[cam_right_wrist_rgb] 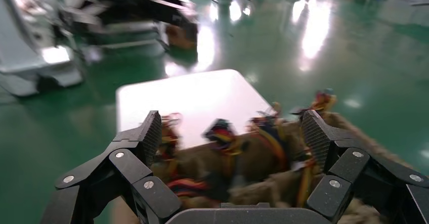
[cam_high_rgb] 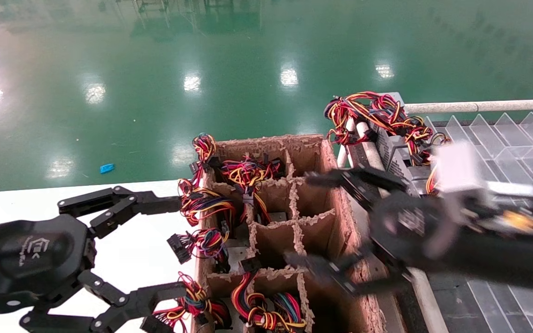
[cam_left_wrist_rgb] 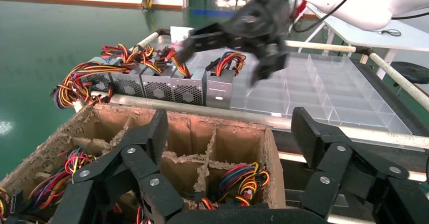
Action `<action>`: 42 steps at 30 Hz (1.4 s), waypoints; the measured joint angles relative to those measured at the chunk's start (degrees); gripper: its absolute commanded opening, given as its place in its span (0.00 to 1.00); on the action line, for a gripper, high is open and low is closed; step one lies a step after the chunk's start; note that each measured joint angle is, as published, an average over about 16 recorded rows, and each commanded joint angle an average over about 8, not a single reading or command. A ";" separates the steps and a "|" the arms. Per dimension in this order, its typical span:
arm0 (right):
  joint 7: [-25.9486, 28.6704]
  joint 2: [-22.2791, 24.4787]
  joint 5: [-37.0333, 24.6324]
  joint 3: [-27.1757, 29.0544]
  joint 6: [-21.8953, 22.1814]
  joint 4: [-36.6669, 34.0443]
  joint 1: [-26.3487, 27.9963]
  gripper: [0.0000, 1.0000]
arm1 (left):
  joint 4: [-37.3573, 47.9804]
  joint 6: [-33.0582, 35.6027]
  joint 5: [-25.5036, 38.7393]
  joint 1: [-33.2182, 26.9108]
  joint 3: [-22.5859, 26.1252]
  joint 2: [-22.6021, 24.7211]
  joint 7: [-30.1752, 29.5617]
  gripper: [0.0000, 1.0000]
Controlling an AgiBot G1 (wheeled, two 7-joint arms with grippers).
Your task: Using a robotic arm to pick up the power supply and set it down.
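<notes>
Our right gripper (cam_high_rgb: 326, 226) hangs over the right-hand cells of the cardboard divider box (cam_high_rgb: 322, 152), fingers (cam_high_rgb: 326, 178) spread wide and grasping nothing. We judge it to be heading in for the next pick. To do this well, we should choose a cell that really holds a power supply, centre the metal box between the fingers, and keep the wire bundles (cam_high_rgb: 248, 173) outside the closing path; the cells directly beneath the fingers look empty or dark.

Our left gripper (cam_high_rgb: 155, 249) waits over the white tabletop (cam_high_rgb: 127, 249), fingers also released.

The left wrist view shows what the head view blurs: a row of power supplies (cam_left_wrist_rgb: 157, 85) already lined up beyond the box, just under the right gripper, beside the clear compartment tray (cam_left_wrist_rgb: 324, 90). The right wrist view shows wires, cardboard and the white tabletop between the fingers.
</notes>
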 measured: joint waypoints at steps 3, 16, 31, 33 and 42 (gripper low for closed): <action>0.61 -2.11 -4.20 -1.58 3.01 -0.64 2.25 1.00 | 0.00 0.00 0.00 0.00 0.00 0.00 0.00 0.00; 1.50 -14.52 -15.37 -8.58 7.87 -15.29 10.61 0.44 | 0.00 0.00 0.00 0.00 0.00 0.00 0.00 0.00; -6.27 -23.92 -17.55 -10.72 7.68 -35.64 15.91 0.00 | 0.00 0.00 0.00 0.00 0.00 0.00 0.00 0.00; -7.44 -24.58 -17.54 -10.66 7.81 -37.52 16.34 0.00 | 0.00 0.00 0.00 0.00 0.00 0.00 0.00 0.00; -11.95 -27.05 -17.72 -10.53 8.48 -44.25 18.01 0.00 | 0.00 0.00 0.00 0.00 0.00 0.00 0.00 0.00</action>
